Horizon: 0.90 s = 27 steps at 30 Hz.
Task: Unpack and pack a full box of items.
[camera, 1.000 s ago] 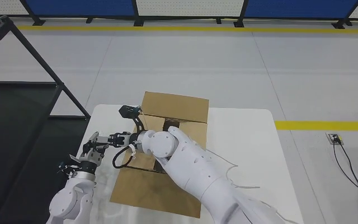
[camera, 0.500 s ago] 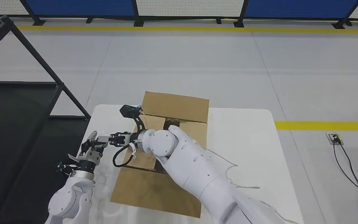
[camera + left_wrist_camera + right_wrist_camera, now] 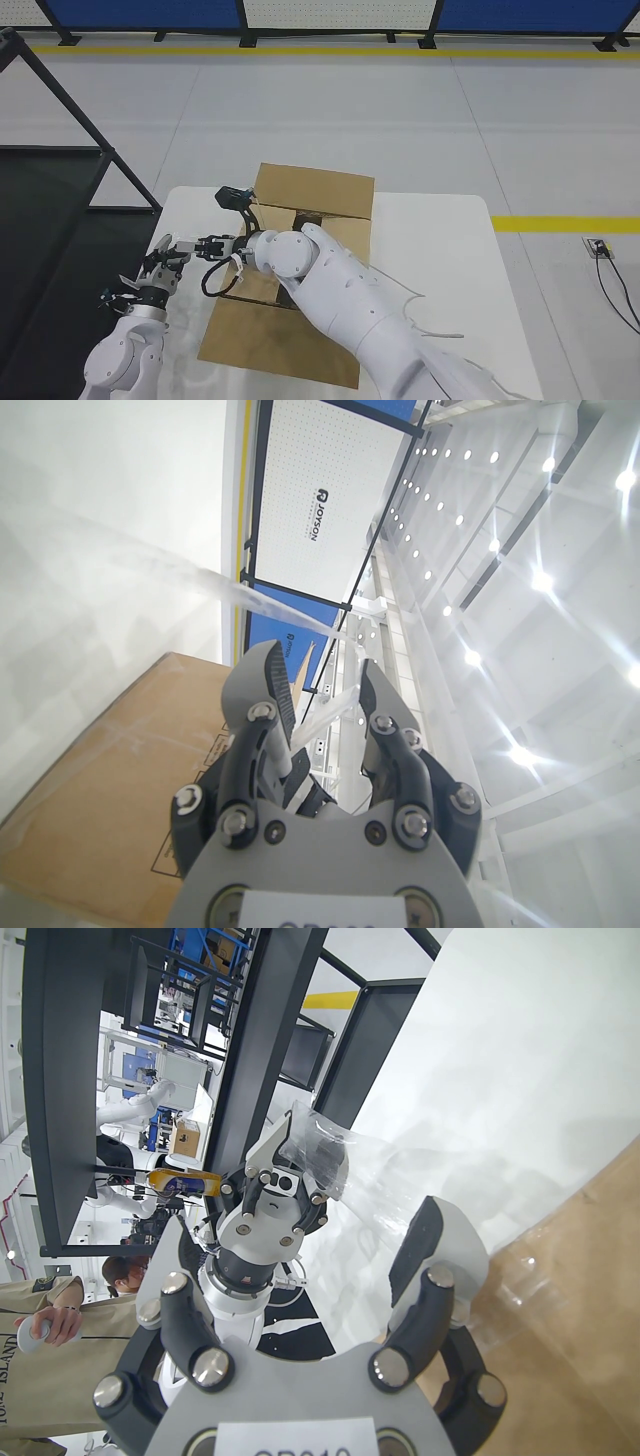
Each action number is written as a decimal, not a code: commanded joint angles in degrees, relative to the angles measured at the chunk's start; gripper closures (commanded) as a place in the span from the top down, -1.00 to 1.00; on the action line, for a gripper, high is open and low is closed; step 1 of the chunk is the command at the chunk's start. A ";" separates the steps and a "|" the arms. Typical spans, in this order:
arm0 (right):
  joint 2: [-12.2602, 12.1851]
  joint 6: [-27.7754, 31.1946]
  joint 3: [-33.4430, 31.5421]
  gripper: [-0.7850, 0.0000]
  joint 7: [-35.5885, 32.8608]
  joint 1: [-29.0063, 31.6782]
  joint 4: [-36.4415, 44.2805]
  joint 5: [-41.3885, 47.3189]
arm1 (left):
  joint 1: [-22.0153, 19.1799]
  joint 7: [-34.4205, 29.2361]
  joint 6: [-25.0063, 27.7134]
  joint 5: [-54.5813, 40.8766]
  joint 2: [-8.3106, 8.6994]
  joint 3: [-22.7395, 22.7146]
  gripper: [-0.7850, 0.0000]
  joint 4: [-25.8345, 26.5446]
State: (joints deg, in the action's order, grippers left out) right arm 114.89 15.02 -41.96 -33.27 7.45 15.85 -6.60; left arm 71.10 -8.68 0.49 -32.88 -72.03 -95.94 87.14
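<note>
- Top view: one cardboard box stood open on the white desk, with its flaps spread. The right hand had crossed over the box's left edge and sat just beside the left hand, near the desk's left border. Count: one box, two hands.
- Left wrist view: the left hand was set narrow, and a clear bag ran across the gap between its fingers and out beyond the tips. It appeared to be holding the bag, though the film did not look pressed flat. The side of the box lay close by. Count: one bag.
- Right wrist view: the right hand stood wide and carried nothing. The bag stretched from the left hand towards the right hand's dark pad, above the desk and just beside the box corner. I could not tell whether it touched that pad.
- Judgement: the step in hand looked like unpacking this bag, with the left hand taking charge of it.
- To do this well, the left hand should firm its pinch on the film before anything moves.
- The right hand should back off straight, so its pad does not drag the bag.
- The bag should then go down on bare desk, well apart from the flaps.
</note>
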 commanded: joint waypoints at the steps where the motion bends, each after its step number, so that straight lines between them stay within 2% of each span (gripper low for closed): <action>1: 0.04 -0.06 -0.20 1.00 -0.11 -0.06 -0.11 -0.10 | 0.00 -0.08 0.01 0.00 0.01 -0.08 -0.09 -0.06; 14: 0.21 -0.75 -1.26 1.00 -0.47 -0.13 -0.47 -1.09 | 0.37 -0.24 0.35 -0.30 0.01 -0.56 -0.04 0.00; 19: 0.25 -0.82 -1.65 1.00 -0.55 -0.08 -0.43 -1.48 | 0.62 -0.47 0.41 -0.38 0.02 -0.78 0.31 0.13; 27: 0.33 -0.83 -2.25 1.00 -0.74 0.05 -0.28 -2.04 | 0.92 -0.55 0.57 -0.57 0.04 -1.17 0.41 0.34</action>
State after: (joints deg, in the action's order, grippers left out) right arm 115.20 14.21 -44.15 -33.96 7.49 15.54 -8.54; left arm 71.97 -9.21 1.04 -33.35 -71.99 -97.05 87.41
